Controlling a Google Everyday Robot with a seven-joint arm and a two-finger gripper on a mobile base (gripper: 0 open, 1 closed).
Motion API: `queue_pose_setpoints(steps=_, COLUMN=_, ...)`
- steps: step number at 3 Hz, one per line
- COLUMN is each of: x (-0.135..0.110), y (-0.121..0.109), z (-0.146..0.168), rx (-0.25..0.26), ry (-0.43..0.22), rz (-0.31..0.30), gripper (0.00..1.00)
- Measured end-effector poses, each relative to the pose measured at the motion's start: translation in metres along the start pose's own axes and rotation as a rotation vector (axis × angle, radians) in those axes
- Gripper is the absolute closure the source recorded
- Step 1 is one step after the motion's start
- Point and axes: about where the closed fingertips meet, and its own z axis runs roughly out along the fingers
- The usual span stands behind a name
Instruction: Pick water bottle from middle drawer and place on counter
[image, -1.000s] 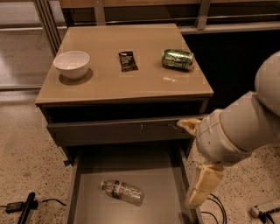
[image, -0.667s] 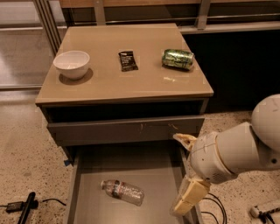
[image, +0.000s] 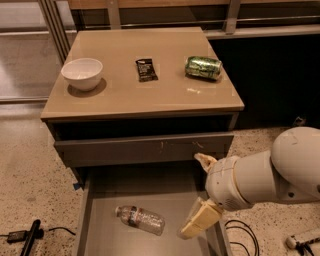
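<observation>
1. Down on the flat grey floor of the open middle drawer (image: 100, 200), the water bottle (image: 140, 220) lies on its side, white cap to the left, touching nothing else.
2. Near it on the right, the gripper (image: 190, 195) hangs over the drawer's right half. Its two tan fingers (image: 202, 220) are spread wide with nothing between them.
3. This looks like the reaching step; the grasp is not yet made.
4. Next, the gripper likely needs to shift left, sink lower, straddle the bottle's narrow body and close gently, since thin plastic may buckle or roll.
5. Above, the counter (image: 150, 100) carries a white bowl (image: 82, 73), a dark packet (image: 146, 69) and a green can (image: 203, 67).
</observation>
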Motion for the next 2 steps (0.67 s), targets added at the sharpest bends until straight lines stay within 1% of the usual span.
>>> queue_pose_setpoints(steps=1, x=-0.001, y=0.0, z=0.018, rx=0.036, ry=0.055, rz=-0.042, gripper=0.0)
queue_pose_setpoints(steps=2, x=0.028, y=-0.005, z=0.047, rx=0.118, ry=0.152, rz=-0.089, gripper=0.0)
